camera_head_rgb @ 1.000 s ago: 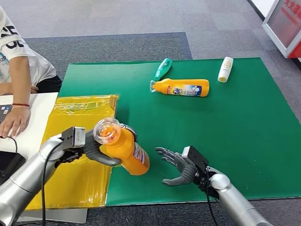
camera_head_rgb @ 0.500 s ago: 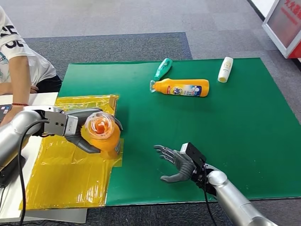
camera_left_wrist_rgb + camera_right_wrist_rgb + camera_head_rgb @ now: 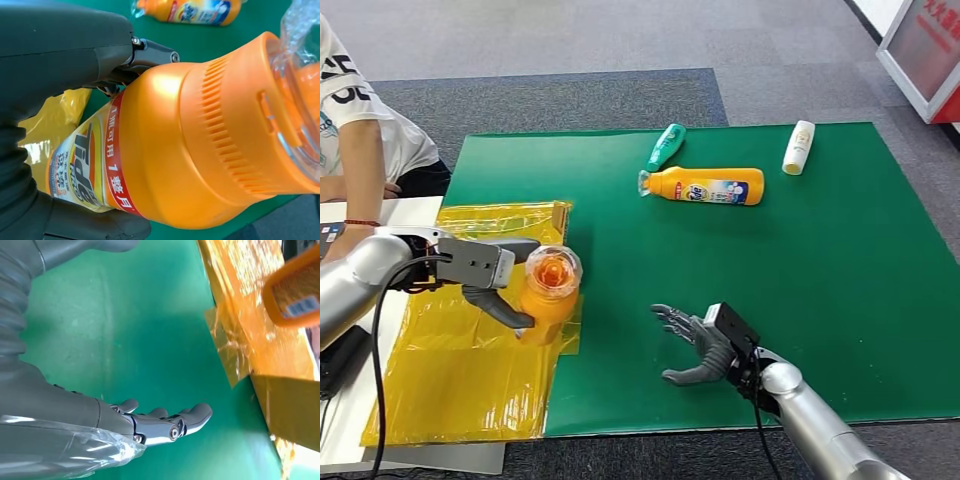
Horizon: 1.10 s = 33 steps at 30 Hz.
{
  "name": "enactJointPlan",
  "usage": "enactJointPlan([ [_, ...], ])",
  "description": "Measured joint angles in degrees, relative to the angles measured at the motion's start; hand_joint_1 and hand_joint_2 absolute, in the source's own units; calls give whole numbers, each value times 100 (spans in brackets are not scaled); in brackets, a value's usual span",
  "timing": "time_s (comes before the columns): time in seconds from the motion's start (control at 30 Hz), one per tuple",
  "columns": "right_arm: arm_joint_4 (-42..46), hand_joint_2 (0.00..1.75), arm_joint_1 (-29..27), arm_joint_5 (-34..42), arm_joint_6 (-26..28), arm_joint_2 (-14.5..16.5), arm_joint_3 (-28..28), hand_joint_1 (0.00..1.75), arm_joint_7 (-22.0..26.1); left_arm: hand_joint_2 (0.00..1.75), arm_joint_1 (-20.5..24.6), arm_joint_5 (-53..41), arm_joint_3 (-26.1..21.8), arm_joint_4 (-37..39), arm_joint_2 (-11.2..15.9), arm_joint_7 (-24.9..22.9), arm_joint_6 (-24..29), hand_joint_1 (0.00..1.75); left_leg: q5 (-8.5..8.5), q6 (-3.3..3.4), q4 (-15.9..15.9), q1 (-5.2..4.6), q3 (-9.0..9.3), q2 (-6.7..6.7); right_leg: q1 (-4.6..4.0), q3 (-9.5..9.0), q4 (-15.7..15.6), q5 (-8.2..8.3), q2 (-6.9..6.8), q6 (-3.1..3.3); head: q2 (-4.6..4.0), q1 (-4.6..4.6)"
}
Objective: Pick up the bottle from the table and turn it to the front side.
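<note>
My left hand [image 3: 492, 282] grips an orange Tide bottle [image 3: 547, 292] and holds it upright over the yellow plastic sheet [image 3: 463, 360], its clear cap facing up toward the head camera. In the left wrist view the bottle [image 3: 196, 135] lies across the picture with its label toward the hand [image 3: 56, 65]. My right hand [image 3: 696, 345] hovers open above the green mat [image 3: 810, 290], fingers spread and empty. The right wrist view shows that hand [image 3: 158, 422] and the bottle's base [image 3: 296, 295] beyond it.
A second orange bottle [image 3: 705, 186], a green bottle [image 3: 666, 146] and a white bottle [image 3: 799, 147] lie at the far side of the mat. A person [image 3: 358, 130] sits at the left with an arm on a white table [image 3: 388, 260].
My left hand has carried the orange bottle from the mat's edge leftward over the yellow sheet and tipped it upright. The right hand has barely moved.
</note>
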<state>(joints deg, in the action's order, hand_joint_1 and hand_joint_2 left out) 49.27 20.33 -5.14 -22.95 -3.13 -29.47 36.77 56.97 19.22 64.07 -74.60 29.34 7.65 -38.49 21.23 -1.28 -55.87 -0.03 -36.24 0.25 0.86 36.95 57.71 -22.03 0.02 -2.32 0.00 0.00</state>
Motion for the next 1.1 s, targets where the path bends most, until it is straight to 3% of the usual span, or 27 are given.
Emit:
enactJointPlan([
  [0.23,911,175,-186,-125,128,-16,297,0,-244,175,-13,43,301,92,199,-69,158,175,1,-1,0,0,-2,0,-3,3,0,-1,-1,1,0,-1],
  [0.37,1464,175,-354,-370,518,-78,412,0,25,175,-88,68,340,102,320,-82,277,175,1,-1,0,0,-4,0,-1,2,0,-1,1,1,0,-1],
  [0.63,3648,175,-1199,-666,670,-483,1066,0,-271,175,-776,-102,-33,-182,1054,128,608,175,12,-8,0,3,-4,4,-7,6,-1,-13,4,13,0,0],
  [0.77,4034,175,-1620,-814,778,-502,1191,0,-135,175,-1012,-119,-259,-392,1314,131,641,175,18,-15,1,6,-2,5,-11,7,-1,-15,7,17,0,-1],
  [1.1,4494,175,-2038,-559,792,-434,1372,0,0,175,-1359,-211,-613,-701,1583,19,663,175,17,-16,1,9,-2,5,-13,4,0,-14,7,18,0,0],
])
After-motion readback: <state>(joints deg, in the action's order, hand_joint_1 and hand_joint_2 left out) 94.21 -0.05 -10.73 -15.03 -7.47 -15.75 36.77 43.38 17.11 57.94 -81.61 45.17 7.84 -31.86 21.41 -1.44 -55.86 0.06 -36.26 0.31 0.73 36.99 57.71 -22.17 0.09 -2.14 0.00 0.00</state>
